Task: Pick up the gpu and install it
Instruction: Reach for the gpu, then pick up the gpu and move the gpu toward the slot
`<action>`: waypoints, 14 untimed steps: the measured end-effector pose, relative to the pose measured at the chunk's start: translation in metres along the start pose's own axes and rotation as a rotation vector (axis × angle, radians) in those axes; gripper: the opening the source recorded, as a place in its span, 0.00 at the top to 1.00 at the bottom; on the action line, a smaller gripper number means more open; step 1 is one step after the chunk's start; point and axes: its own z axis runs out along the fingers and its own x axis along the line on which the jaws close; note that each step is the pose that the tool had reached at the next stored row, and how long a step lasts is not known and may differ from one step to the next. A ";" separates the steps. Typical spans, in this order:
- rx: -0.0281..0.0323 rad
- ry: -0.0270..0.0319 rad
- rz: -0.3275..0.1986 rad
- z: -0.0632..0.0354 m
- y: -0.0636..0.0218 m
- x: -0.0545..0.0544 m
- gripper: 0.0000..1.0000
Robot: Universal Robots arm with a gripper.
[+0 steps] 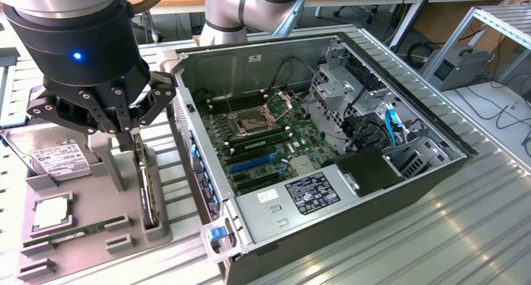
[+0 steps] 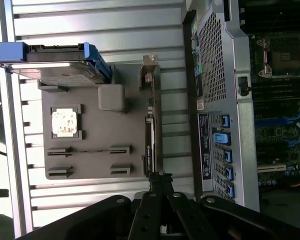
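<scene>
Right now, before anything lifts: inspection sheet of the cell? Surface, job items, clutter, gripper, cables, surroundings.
Surface: ribbed metal table carrying a grey parts tray and an open PC case.
Job's things: gpu standing on edge in a tray slot; motherboard exposed, blue slots look free.
Clutter: hard drive at the tray's end; CPU and RAM stick on the tray.
Grippers: gripper shut empty above the gpu's top edge.
Cables: blue cable and black leads inside the case.
Surroundings: robot arm; grey box beyond the table.
</scene>
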 end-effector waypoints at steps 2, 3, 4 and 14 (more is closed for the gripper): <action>0.0000 0.0000 0.000 0.0000 -0.0001 0.000 0.89; 0.0000 0.0000 0.000 0.0000 -0.0001 0.000 0.89; 0.0000 0.0000 0.000 0.0000 -0.0001 0.000 0.89; 0.0000 0.0000 0.000 0.0000 -0.0001 0.000 0.83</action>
